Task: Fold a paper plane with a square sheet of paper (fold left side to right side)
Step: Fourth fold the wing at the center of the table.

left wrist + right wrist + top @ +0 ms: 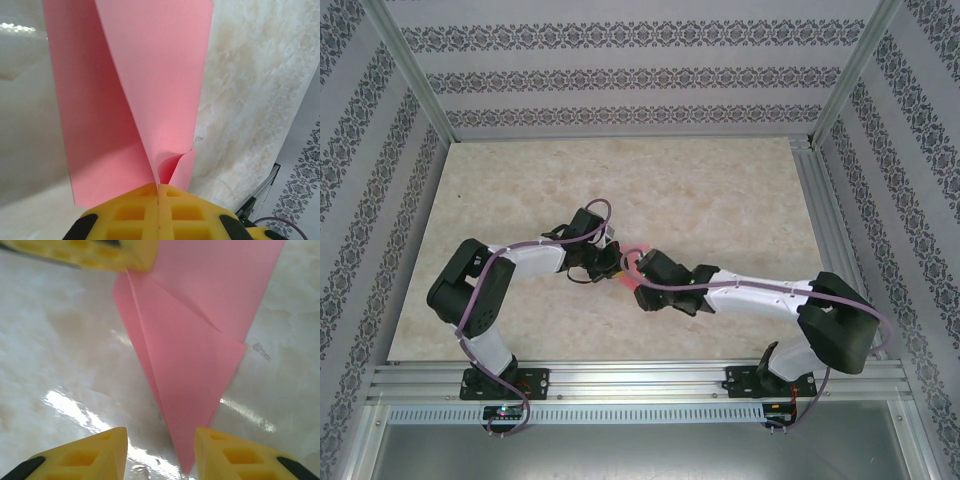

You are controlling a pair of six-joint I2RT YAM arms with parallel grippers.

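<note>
The pinkish-red sheet of paper lies on the marble table, folded into a narrow pointed shape with diagonal creases. My left gripper is shut on one edge of the paper and lifts a flap that curls just ahead of the jaws. Its yellow finger shows at the top of the right wrist view. My right gripper is open and low over the table, and the paper's pointed tip lies between its fingertips, close to the right one. From above, both grippers meet over the paper at mid-table.
The beige marble table stretches beyond the arms. Aluminium rails run along the near edge and another rail along the right side. Patterned walls enclose the table on three sides.
</note>
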